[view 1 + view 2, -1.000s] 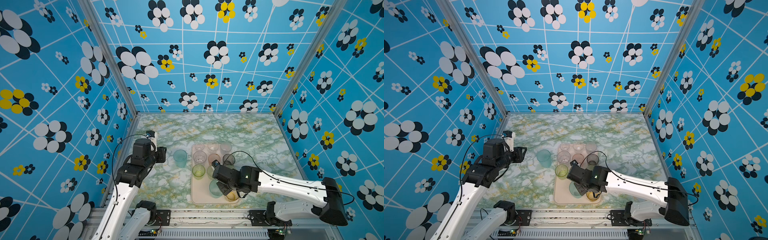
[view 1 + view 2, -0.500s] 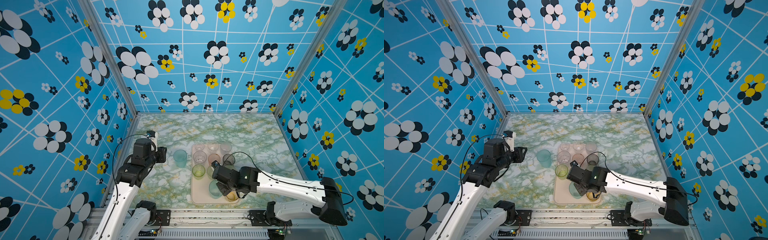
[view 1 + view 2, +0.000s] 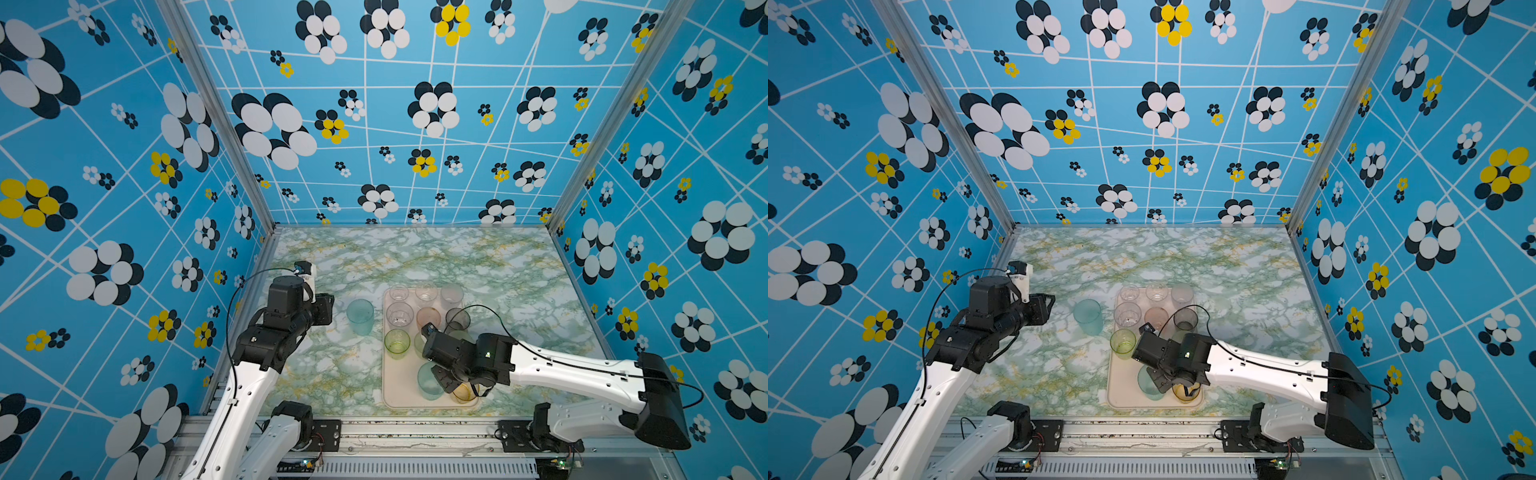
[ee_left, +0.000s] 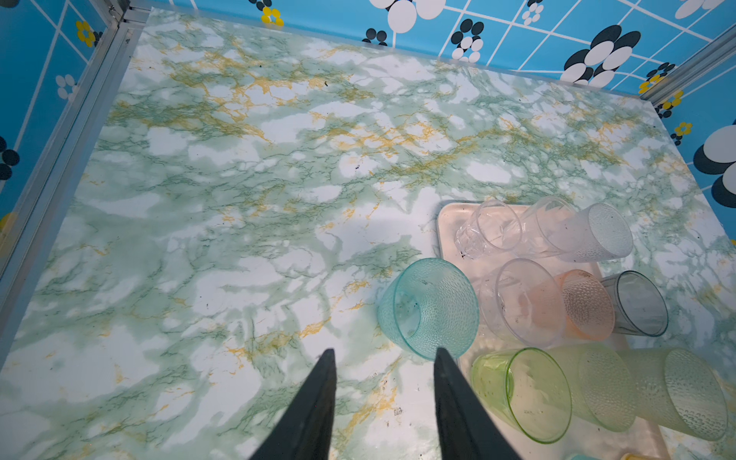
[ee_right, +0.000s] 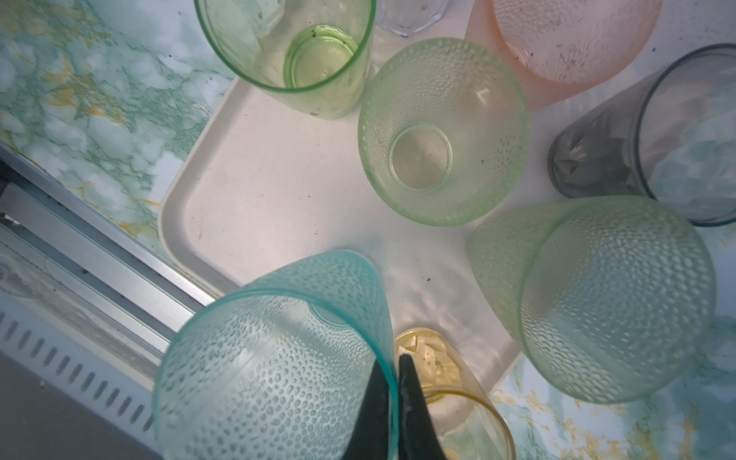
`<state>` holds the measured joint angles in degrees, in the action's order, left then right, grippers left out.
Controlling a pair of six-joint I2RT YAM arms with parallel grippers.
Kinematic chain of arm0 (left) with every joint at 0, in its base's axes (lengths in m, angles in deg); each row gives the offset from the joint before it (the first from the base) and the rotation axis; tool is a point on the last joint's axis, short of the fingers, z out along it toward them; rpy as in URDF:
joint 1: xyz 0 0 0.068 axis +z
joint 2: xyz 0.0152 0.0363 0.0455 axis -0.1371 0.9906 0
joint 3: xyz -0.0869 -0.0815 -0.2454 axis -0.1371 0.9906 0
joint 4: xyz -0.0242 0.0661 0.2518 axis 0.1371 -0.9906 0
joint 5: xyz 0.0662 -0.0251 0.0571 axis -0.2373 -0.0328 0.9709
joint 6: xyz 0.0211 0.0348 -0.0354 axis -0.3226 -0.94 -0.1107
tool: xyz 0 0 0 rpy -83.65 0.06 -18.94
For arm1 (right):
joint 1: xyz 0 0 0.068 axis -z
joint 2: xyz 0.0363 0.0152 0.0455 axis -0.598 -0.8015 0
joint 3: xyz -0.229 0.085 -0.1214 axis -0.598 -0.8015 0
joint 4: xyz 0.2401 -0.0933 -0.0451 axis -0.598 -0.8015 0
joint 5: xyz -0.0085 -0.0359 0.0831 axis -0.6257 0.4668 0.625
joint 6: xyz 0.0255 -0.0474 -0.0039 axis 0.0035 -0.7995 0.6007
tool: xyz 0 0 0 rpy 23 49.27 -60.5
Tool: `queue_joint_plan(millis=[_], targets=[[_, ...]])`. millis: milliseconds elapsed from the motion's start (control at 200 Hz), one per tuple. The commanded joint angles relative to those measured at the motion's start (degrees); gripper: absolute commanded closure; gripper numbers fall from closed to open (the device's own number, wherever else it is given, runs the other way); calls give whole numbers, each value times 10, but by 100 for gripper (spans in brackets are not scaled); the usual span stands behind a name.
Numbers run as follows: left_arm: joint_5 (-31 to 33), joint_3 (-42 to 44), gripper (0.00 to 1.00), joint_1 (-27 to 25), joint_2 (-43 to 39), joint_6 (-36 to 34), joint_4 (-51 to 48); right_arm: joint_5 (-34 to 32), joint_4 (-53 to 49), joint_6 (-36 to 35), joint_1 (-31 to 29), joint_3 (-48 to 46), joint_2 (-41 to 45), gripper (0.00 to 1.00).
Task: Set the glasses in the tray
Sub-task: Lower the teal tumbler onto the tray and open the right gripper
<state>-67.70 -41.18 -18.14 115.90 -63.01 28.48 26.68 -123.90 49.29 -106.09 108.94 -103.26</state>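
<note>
The cream-pink tray lies near the table's front and holds several glasses. My right gripper is shut on the rim of a teal glass, one finger inside and one outside. That glass leans over the tray's near end, beside an amber glass. A second teal glass stands on the table just left of the tray. My left gripper is open just short of it, holding nothing.
In the tray stand a green glass, clear glasses, a pink one, a smoky grey one and pale yellow-green ones. Blue patterned walls enclose the marble table on three sides. A metal rail runs along the front.
</note>
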Motion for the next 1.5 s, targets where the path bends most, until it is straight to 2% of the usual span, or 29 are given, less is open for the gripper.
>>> queue_joint_plan(millis=[0,230,425,970,1240,1500], targets=[[-5,-4,58,-6,1,1,0,1,6,9,-4,-8,-7,95],[-5,-6,58,-8,5,0,-1,0,7,11,-4,-10,-9,93],[-5,-6,58,-9,6,0,0,-2,6,12,-4,-10,-8,87],[-2,-6,58,-14,12,-1,-1,-9,5,14,-4,-10,-2,79],[1,-6,58,-17,17,-3,-4,-13,3,15,-4,-9,4,79],[3,-3,58,-18,28,-5,-6,-17,5,16,-4,-8,15,74]])
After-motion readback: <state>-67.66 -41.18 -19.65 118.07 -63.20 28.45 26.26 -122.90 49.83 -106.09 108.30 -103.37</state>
